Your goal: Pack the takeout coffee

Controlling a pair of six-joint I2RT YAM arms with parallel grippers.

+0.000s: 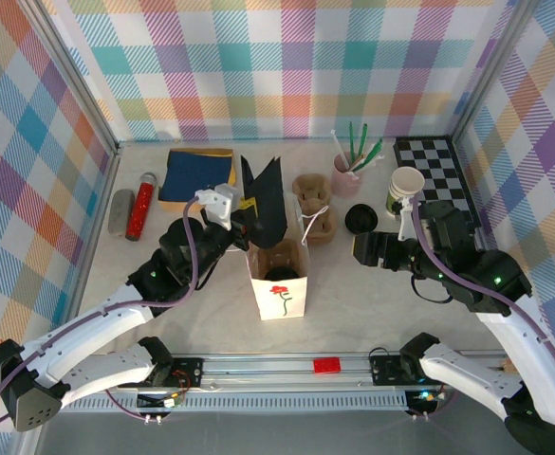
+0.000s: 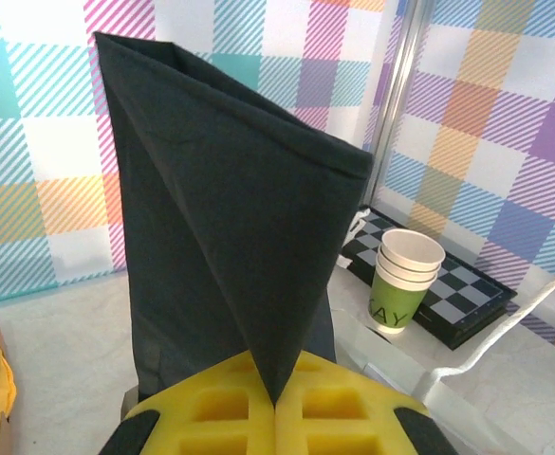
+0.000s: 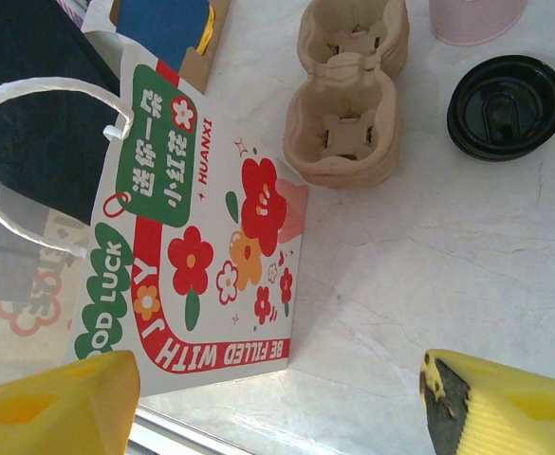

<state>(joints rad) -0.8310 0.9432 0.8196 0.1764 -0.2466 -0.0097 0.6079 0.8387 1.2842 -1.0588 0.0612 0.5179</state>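
**Coffee in the bag, left gripper clamped on a black sheet**

The takeout coffee [image 1: 282, 275] sat inside the white paper bag [image 1: 279, 301]. From above, its dark round lid and a brown cardboard cup carrier showed through the bag's open mouth. The bag stood upright near the middle of the table, a red flower on the side facing the arm bases.

The left gripper [image 1: 231, 203] hung just behind the bag's left rear corner. Its yellow fingers [image 2: 230, 408] were pinched tight on the lower edge of a black sheet [image 2: 230, 218]. The sheet rose as a stiff folded cone over the bag's back rim.

The right gripper [image 3: 277, 398] was to the right of the bag, apart from it and pointing toward it. Its jaws stood wide and held nothing.

Beyond the bag, a cardboard cup carrier [image 1: 315, 209] lay on the table. A loose black lid [image 1: 360, 219] sat just to the carrier's right. Farther right of the bag was a stack of lidless green cups [image 1: 406, 188], touching the near edge of a checkerboard [image 1: 434, 171]. A pink cup [image 1: 345, 173] holding utensils stood to the right of the carrier's rear part.

Behind and left of the bag lay a blue book [image 1: 196, 175]. A red cylinder [image 1: 142, 204] lay farther left.
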